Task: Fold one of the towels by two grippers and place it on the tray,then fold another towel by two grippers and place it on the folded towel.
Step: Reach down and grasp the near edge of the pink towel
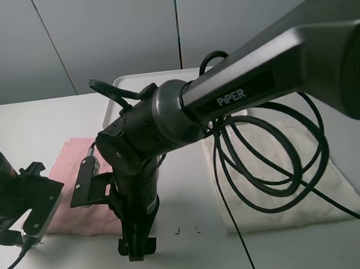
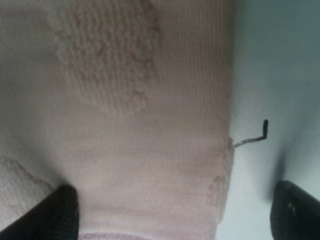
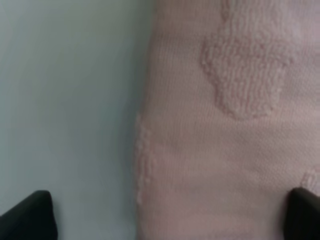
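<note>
Both arms are down low over the pink towel (image 1: 77, 177), which lies flat on the white table (image 1: 42, 120), on the left side and in front of the tray (image 1: 121, 83). The cream-white towel (image 1: 282, 164) lies well apart on the right, under a loop of black cable.

The left gripper (image 2: 177, 207) stands wide, nothing in it: one fingertip over pink cloth, the other over bare table, the towel's side edge running between them. The right gripper (image 3: 168, 207) mirrors that, wide and empty, with the opposite side edge between its tips.

In the high view the right arm reaches across the middle to the towel's near right corner, and the left arm sits at the near left corner. So the near edge spans from one gripper to the other, and the cloth lies directly beneath each. My read: the pinch comes next, and each jaw needs to drop straight onto its corner before lifting towards the tray.
</note>
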{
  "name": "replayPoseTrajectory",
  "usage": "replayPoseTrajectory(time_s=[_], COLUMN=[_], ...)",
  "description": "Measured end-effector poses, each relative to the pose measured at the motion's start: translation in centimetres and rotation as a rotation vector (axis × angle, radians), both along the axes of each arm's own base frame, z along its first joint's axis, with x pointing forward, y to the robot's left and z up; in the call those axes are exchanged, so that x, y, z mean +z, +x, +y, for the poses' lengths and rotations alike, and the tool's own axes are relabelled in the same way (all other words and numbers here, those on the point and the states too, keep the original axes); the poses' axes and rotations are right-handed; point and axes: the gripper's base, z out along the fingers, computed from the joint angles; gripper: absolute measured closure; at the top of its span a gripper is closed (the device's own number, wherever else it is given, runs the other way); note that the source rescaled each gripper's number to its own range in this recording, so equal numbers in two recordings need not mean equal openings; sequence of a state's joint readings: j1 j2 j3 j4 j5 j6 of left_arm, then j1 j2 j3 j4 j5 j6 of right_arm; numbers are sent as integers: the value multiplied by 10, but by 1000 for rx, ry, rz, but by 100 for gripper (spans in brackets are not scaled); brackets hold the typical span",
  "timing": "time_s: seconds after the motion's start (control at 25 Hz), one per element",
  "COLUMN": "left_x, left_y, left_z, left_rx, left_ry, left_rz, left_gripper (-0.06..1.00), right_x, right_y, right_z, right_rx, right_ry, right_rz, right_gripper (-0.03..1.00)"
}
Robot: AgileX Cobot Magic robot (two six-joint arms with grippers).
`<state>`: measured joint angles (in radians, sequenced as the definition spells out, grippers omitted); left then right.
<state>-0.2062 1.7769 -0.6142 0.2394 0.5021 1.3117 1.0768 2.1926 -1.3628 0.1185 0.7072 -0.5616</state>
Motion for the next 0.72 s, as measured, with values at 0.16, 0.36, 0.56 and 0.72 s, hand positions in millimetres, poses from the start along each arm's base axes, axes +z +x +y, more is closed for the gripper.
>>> replayPoseTrajectory(time_s=[0.16, 0.36, 0.56, 0.72], left_x=[0, 0, 0, 0], left_y=[0, 0, 0, 0], left_z=[0, 0, 0, 0], left_rx=[0, 0, -3, -5], left_ry=[0, 0, 1, 2], left_rz=[0, 0, -2, -2], left_gripper=[-6, -6, -6, -6], right_x=[0, -1, -6, -5], right_y=[0, 0, 2, 5], right_z=[0, 0, 0, -2], right_rx=[-2, -12, -8, -41], right_ry=[0, -3, -26, -50], right_rz=[0, 3, -9, -39], right_gripper=[3, 3, 3, 7])
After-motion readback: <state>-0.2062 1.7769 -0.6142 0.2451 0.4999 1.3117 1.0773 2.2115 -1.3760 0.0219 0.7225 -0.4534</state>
